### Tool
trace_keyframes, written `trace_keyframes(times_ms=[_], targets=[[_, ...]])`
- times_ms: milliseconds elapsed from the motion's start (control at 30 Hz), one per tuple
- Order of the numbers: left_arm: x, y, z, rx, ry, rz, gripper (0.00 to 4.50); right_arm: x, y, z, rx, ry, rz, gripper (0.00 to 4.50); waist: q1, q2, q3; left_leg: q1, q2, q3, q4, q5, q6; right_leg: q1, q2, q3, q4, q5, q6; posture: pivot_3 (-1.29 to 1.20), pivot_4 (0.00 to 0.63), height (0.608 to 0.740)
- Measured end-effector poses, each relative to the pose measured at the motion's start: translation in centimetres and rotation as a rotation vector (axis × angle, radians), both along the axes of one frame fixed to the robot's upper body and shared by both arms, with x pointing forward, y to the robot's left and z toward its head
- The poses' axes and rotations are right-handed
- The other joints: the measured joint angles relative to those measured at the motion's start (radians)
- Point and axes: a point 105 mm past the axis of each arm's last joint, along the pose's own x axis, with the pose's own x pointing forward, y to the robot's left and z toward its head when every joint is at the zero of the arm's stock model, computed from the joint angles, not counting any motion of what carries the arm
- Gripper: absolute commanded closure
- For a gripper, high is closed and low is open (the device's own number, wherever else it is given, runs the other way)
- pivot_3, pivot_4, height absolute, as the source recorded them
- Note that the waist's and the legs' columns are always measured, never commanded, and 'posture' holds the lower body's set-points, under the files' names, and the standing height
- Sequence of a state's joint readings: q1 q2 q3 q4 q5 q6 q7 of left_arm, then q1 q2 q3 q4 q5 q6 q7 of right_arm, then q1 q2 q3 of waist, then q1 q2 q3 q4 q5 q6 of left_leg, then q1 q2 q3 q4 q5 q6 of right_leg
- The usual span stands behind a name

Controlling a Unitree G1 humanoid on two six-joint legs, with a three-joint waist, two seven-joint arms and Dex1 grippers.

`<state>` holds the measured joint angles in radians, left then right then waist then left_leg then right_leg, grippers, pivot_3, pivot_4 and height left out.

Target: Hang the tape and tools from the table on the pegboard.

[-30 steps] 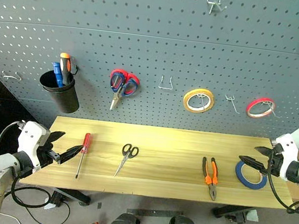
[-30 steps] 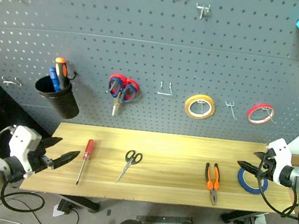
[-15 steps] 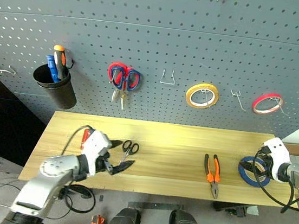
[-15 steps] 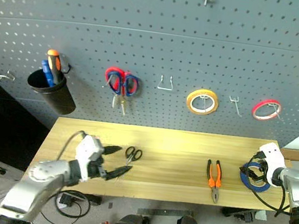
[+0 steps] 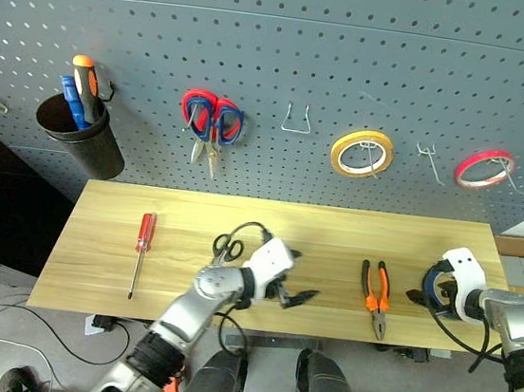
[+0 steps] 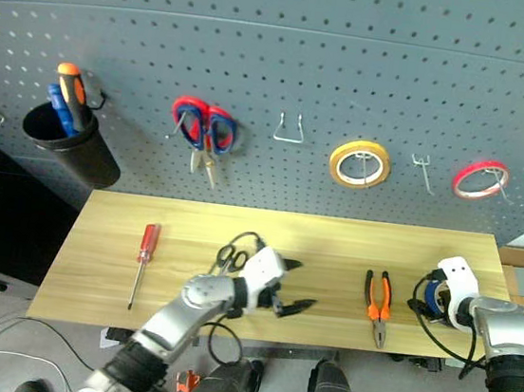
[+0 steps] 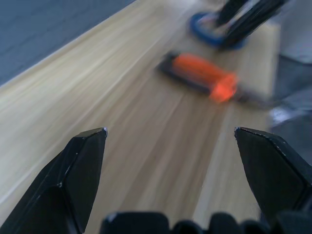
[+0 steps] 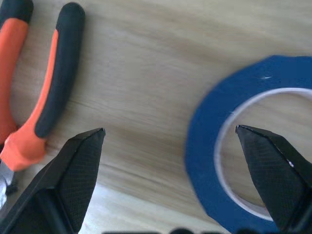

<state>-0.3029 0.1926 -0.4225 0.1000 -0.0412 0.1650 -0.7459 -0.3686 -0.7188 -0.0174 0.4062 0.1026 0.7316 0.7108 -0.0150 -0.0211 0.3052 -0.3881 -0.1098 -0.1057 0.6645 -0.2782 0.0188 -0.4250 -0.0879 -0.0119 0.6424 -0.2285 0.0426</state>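
On the light wood table (image 5: 335,226) lie a red-handled screwdriver (image 5: 141,248), small black scissors (image 5: 226,246) partly behind my left arm, orange-and-black pliers (image 5: 374,296) and the blue tape (image 5: 433,286). My left gripper (image 5: 303,278) hovers open over the table's middle, between the scissors and the pliers (image 7: 204,75), pointing toward the pliers. At the table's right end my right gripper (image 8: 169,129) is open and tilted down over the blue tape (image 8: 243,141), one finger over the ring, the other on the pliers' side. The dark grey pegboard (image 5: 279,55) rises behind.
On the pegboard hang a black cup with orange and blue tools (image 5: 74,130), red-and-blue scissors (image 5: 212,123), a yellow tape roll (image 5: 362,153) and a red tape roll (image 5: 484,169). Bare hooks (image 5: 296,122) sit between them, one (image 5: 431,162) between the two rolls.
My left gripper has swept right from the table's left end, past the screwdriver and scissors, to the middle. The right gripper has sunk and tipped down over the blue tape. The camera tilted down.
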Motion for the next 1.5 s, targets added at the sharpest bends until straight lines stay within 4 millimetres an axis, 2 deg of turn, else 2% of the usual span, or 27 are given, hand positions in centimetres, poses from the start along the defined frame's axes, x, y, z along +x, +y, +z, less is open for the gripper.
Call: trace_keyframes(times_ms=[200,300,367,633,667,800,867,967,1033,1133,1200,1300,1400,1500], targets=[[-0.5,0.3,1.0,-0.008,-0.012,-0.003,0.02,0.4,0.4,-0.5,0.007,-0.019,-0.043,0.0,-0.015,-0.004,0.012,-0.003,0.0,0.0,0.001,0.0,0.0,-0.003,0.0,0.0,0.001,0.0,0.0,-0.04,0.384,0.74],[-0.9,0.6,1.8,-0.007,-0.029,-0.019,0.0,0.6,0.2,-0.6,0.009,-0.028,-0.074,0.61,-0.014,-0.006,0.014,-0.003,0.0,-0.001,0.001,-0.002,0.003,-0.003,0.0,0.0,0.001,0.001,0.002,-0.03,0.383,0.74],[-1.1,1.0,1.8,0.001,-0.02,-0.022,0.0,0.7,0.0,-0.6,0.004,-0.035,-0.092,1.19,-0.013,-0.006,0.015,-0.003,0.0,-0.001,0.001,-0.002,0.003,-0.003,0.0,0.0,0.001,0.001,0.002,-0.04,0.382,0.74],[-0.5,2.2,2.5,0.023,-0.035,-0.03,0.0,0.1,0.0,-0.7,-0.002,-0.051,-0.097,4.0,-0.014,-0.006,0.015,-0.003,0.0,-0.001,0.001,0.0,-0.001,-0.003,0.0,-0.001,0.001,0.001,0.002,-0.09,0.362,0.74],[-0.3,2.4,2.8,0.021,-0.04,-0.034,0.0,0.0,0.0,-0.7,-0.007,-0.056,-0.096,4.15,-0.014,-0.006,0.015,-0.004,0.0,-0.001,0.001,0.0,-0.001,-0.004,0.0,-0.001,0.001,0.001,0.002,-0.1,0.359,0.74],[1.2,3.9,4.7,-0.013,-0.081,-0.011,0.0,-1.3,0.0,-0.7,0.004,-0.074,-0.118,4.15,-0.015,-0.005,0.015,-0.008,0.0,0.0,0.001,0.001,-0.001,-0.009,0.0,0.0,0.002,0.001,0.002,-0.15,0.359,0.74],[1.6,3.9,5.4,-0.043,-0.091,-0.014,0.0,-2.1,0.3,0.0,0.011,-0.105,-0.122,4.15,-0.015,-0.004,0.016,-0.012,0.0,0.0,0.002,0.001,-0.001,-0.014,0.0,0.0,0.003,0.002,0.002,-0.16,0.36,0.74],[2.0,3.5,6.8,-0.127,-0.102,-0.015,0.0,-4.1,1.8,2.9,0.066,-0.226,-0.111,4.15,-0.016,0.0,0.017,-0.014,0.0,0.0,0.001,0.001,-0.001,-0.016,0.0,0.0,0.002,0.002,0.002,-0.25,0.365,0.74],[2.0,3.4,7.7,-0.185,-0.11,-0.011,0.0,-6.0,3.7,5.9,0.108,-0.351,-0.069,4.15,-0.024,0.0,0.017,-0.014,0.0,0.001,0.001,0.001,-0.002,-0.016,0.0,0.0,0.001,0.002,0.003,-0.3,0.374,0.74],[2.6,4.3,8.8,-0.235,-0.121,0.028,0.0,-8.8,8.5,11.6,0.144,-0.609,0.082,4.15,-0.051,-0.003,0.02,-0.012,0.001,0.002,0.001,0.0,-0.001,-0.015,0.001,0.001,0.001,0.001,0.004,-0.36,0.385,0.74],[2.9,4.7,9.0,-0.243,-0.122,0.047,0.0,-9.6,10.4,13.4,0.19,-0.691,0.132,4.15,-0.075,-0.004,0.023,-0.012,0.001,0.003,0.001,-0.001,0.002,-0.015,0.001,0.002,0.001,0.003,0.008,-0.37,0.385,0.74],[3.2,4.9,9.2,-0.25,-0.122,0.056,0.0,-9.1,11.0,14.3,0.196,-0.731,0.139,4.15,-0.097,-0.006,0.028,-0.011,0.0,0.006,0.003,-0.001,0.005,-0.014,0.0,0.003,0.001,0.004,0.009,-0.38,0.384,0.74],[3.5,4.9,8.9,-0.25,-0.106,0.053,0.0,-7.3,13.2,17.7,0.126,-0.86,0.244,4.15,-0.126,-0.005,0.033,-0.011,0.001,0.01,0.003,0.004,0.007,-0.016,0.0,0.003,0.002,0.006,0.012,-0.38,0.369,0.74],[3.0,4.7,8.8,-0.253,-0.091,0.013,0.0,-5.9,14.8,21.1,0.081,-0.994,0.275,4.15,-0.133,-0.005,0.033,-0.011,0.003,0.009,0.0,0.006,0.004,-0.017,0.001,0.003,0.003,0.008,0.007,-0.36,0.35,0.74]])
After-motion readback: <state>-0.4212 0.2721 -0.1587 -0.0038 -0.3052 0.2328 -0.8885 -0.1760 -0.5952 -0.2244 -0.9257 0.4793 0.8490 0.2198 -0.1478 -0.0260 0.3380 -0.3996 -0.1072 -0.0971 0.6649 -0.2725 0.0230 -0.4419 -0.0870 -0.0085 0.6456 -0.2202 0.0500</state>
